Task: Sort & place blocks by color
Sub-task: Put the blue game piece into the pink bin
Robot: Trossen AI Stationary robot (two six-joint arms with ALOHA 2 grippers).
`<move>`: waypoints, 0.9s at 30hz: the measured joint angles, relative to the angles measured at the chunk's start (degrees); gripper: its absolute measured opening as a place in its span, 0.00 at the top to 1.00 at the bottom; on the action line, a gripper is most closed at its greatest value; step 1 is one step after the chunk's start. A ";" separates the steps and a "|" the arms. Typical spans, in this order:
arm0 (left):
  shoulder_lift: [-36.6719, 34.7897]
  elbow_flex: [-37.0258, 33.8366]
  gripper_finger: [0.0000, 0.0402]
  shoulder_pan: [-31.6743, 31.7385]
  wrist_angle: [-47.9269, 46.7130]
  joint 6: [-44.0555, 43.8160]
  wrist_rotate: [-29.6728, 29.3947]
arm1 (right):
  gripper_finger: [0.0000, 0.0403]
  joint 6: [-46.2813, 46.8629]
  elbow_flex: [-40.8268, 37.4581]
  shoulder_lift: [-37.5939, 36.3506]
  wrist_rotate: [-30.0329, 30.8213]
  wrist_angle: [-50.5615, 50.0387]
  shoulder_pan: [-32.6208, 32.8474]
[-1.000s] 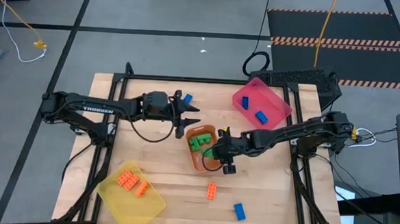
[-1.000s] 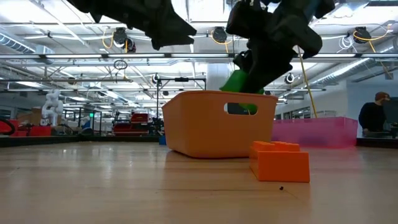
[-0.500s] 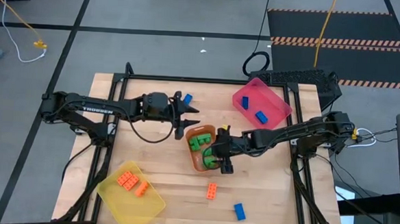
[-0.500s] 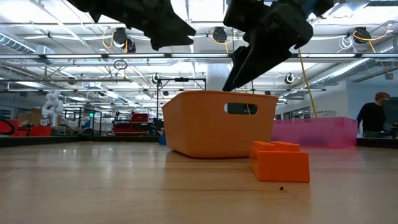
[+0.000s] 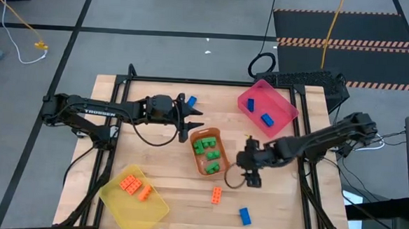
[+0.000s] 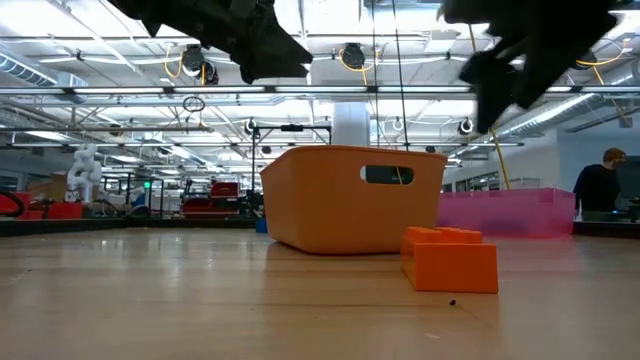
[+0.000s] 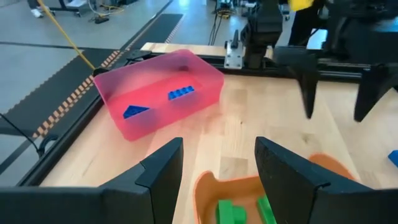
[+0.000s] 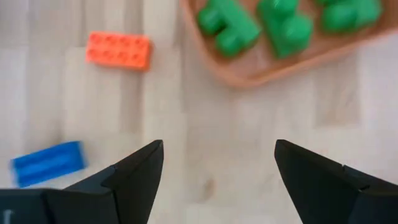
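Worktop (image 5: 160, 161): pale wood planks, matt grain, framed by dark metal rails. Orange tray (image 5: 207, 152): opaque rounded-corner plastic tub near the middle, with a slot handle in its wall seen from the low view, holding four green blocks (image 5: 209, 150), chunky and studded. Pink tray (image 5: 267, 106): translucent, rectangular, toward the far right corner, holding two blue blocks (image 5: 267, 119). Yellow tray (image 5: 134, 200): translucent, at the near left corner, slightly over the worktop's edge, holding two orange blocks (image 5: 135, 187). Loose pieces: one orange block (image 5: 216, 195) on bare wood near the orange tray's near end; one blue block (image 5: 245, 215) beside it, close to the near edge; another blue block (image 5: 190, 100) at the far side, just beyond the left arm. Right pincer (image 5: 250, 176): dark fingers spread apart and empty, hovering just off the orange tray's right near corner, above open wood, the loose orange and blue blocks lying ahead of it in the wrist view. Left pincer (image 5: 197, 119): fingers partly apart, holding nothing, poised over the orange tray's far end. Clear wood lies between the yellow tray and the orange tray, and along the right side below the pink tray.
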 joint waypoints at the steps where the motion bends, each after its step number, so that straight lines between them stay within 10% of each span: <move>1: 0.00 0.01 0.50 0.01 0.59 0.00 0.00 | 0.26 2.90 0.00 -0.12 -0.07 -0.54 1.13; 27: 0.02 0.01 0.50 -3.06 1.50 -2.98 0.49 | 0.26 69.06 0.07 14.46 -12.24 20.22 18.49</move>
